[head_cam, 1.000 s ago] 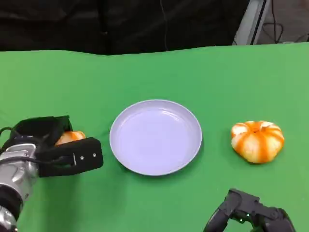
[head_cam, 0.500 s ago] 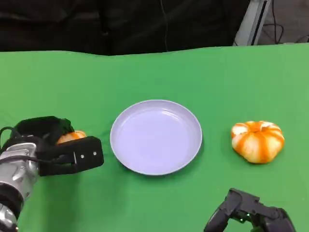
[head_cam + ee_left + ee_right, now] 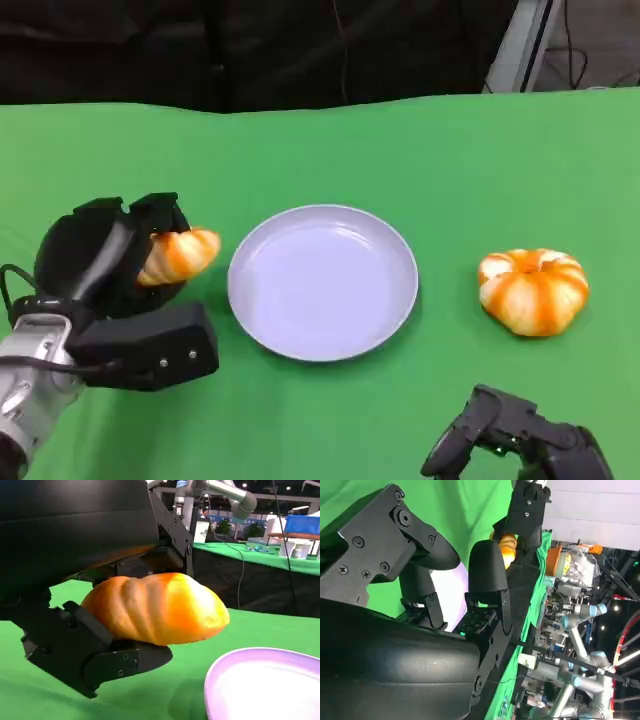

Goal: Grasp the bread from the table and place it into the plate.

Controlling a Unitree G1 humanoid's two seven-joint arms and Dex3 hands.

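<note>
Green table [image 3: 420, 140], two items resting on it.
Lilac plate [image 3: 322, 282] sits near the table's middle; an orange-and-white striped pumpkin-shaped bun [image 3: 533, 291] lies well apart from it, toward the robot's right.

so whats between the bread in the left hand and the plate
Nothing: in the head view, just a short stretch of bare green table separates the bread, held in the left hand, from the plate rim.
</note>
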